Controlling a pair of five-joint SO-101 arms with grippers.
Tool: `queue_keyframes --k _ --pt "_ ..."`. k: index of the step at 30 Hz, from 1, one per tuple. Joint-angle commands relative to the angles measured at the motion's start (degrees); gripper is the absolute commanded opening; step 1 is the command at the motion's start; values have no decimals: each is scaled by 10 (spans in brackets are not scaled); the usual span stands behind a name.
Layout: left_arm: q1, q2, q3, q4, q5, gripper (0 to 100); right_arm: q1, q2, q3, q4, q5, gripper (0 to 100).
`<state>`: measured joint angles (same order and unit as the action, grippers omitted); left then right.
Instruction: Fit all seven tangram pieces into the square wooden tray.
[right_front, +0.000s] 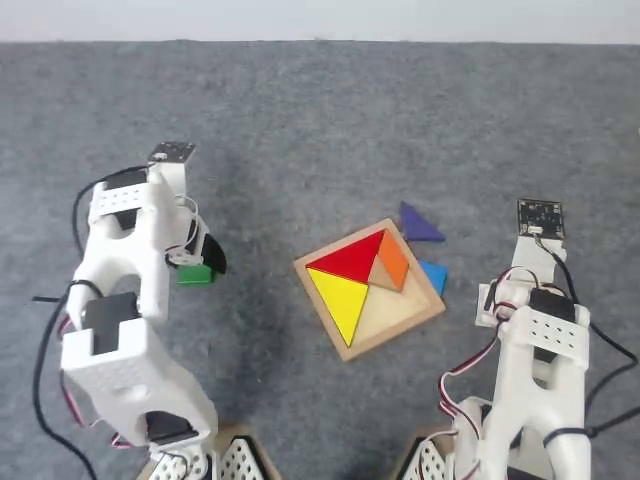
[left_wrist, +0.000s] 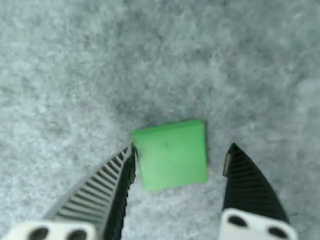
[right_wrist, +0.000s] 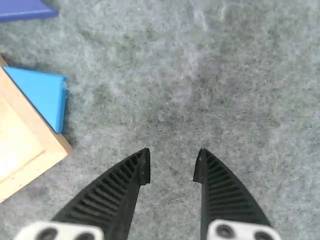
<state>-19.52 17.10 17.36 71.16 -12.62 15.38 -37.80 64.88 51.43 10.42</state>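
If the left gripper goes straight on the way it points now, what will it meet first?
Probably the green square, which lies inside the open left gripper on the grey mat; depth is hard to judge.

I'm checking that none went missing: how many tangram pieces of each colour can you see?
red piece: 1
yellow piece: 1
orange piece: 1
purple piece: 1
blue piece: 1
green piece: 1
Total: 6; a tan patch in the tray may be a seventh, I cannot tell.
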Motion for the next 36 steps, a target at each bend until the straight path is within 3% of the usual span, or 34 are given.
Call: queue_keyframes --k 1,9,19,30,36 --pt "2 0 -21 -9 6 279 -7 0 -15 -4 10 176" --pt "-5 89 -88 24 7 249 -7 -2 -15 7 10 176" --pt "2 93 -97 42 -10 89 -24 -3 -15 6 10 176" --pt "149 -81 -76 125 12 88 -21 -4 -15 7 10 175" --pt "173 -98 -32 112 22 90 -21 -2 -15 7 10 175"
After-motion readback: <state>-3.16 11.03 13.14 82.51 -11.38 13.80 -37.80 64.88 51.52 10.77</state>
